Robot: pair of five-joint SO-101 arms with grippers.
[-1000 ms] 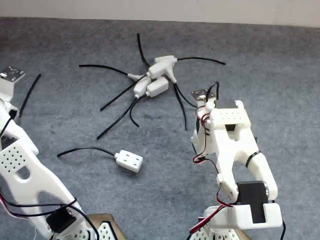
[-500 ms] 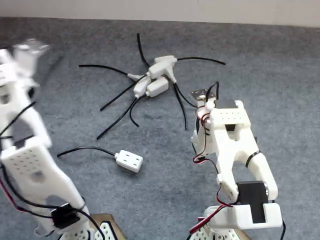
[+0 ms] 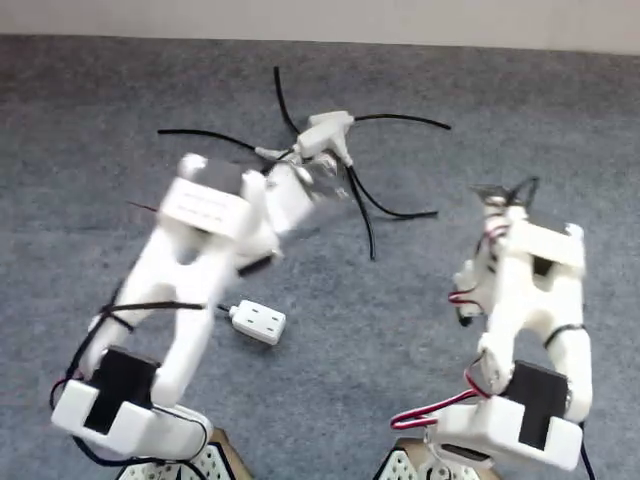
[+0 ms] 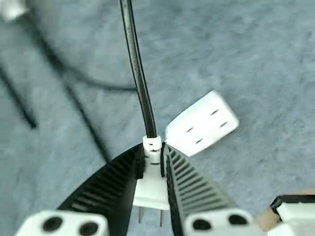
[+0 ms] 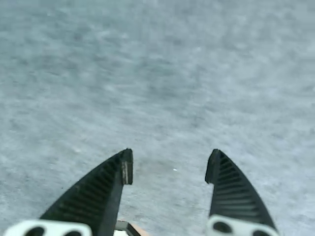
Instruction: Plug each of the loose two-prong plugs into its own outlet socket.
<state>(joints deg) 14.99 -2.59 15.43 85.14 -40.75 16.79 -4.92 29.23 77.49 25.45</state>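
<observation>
Left arm (image 3: 190,260) stretches out over the grey carpet (image 3: 90,120) toward the far middle. Left gripper (image 4: 152,150) is clamped on a white two-prong plug (image 4: 151,182). Its prongs point back at the wrist camera, and its black cord (image 4: 138,73) runs straight out past the fingertips. The plug is held off the carpet.

The white outlet block (image 3: 258,322) lies flat beside that arm with its slots up. In the wrist view the block (image 4: 202,124) sits just past the fingertips.

A tangle of plugs (image 3: 325,132) with black cords lies at the far middle.

Right arm (image 3: 525,300) is well apart on the right. Right gripper (image 5: 169,167) has its fingers partly open, holding nothing, with bare carpet under it.
</observation>
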